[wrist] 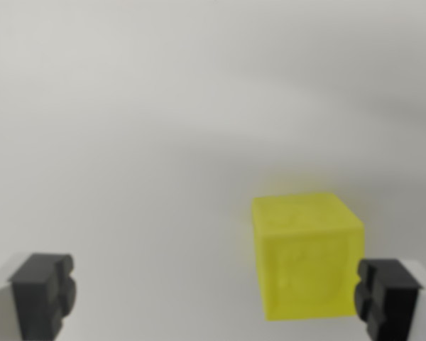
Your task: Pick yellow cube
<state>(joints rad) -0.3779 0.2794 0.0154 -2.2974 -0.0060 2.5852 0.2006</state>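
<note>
- The pale, bare surface (163,106) is filling the whole wrist view, running from the near edge to the far top of the picture, and nothing else is lying on it apart from the cube
- The yellow cube (307,256) is sitting flat on that surface in the lower right of the wrist view, showing its top face and a near face, with one vertical edge turned a little toward the camera, so it is looking slightly rotated against the line between the fingers; it has no long axis to speak of
- The gripper (213,298) is standing wide open and holding nothing, its two dark fingertips showing at the bottom corners, one at the wrist view's left (44,293) and one at the wrist view's right (387,297)
- The cube is lying off centre inside that opening: it is crowding the right fingertip, appearing just beside or even touching it, while a broad stretch of bare surface is separating it from the left fingertip
- In my judgement the coming move is turning on this offset: the hand is needing to shift toward the wrist view's right to centre the cube before closing, otherwise the right finger is risking pushing the cube aside or landing on it
</note>
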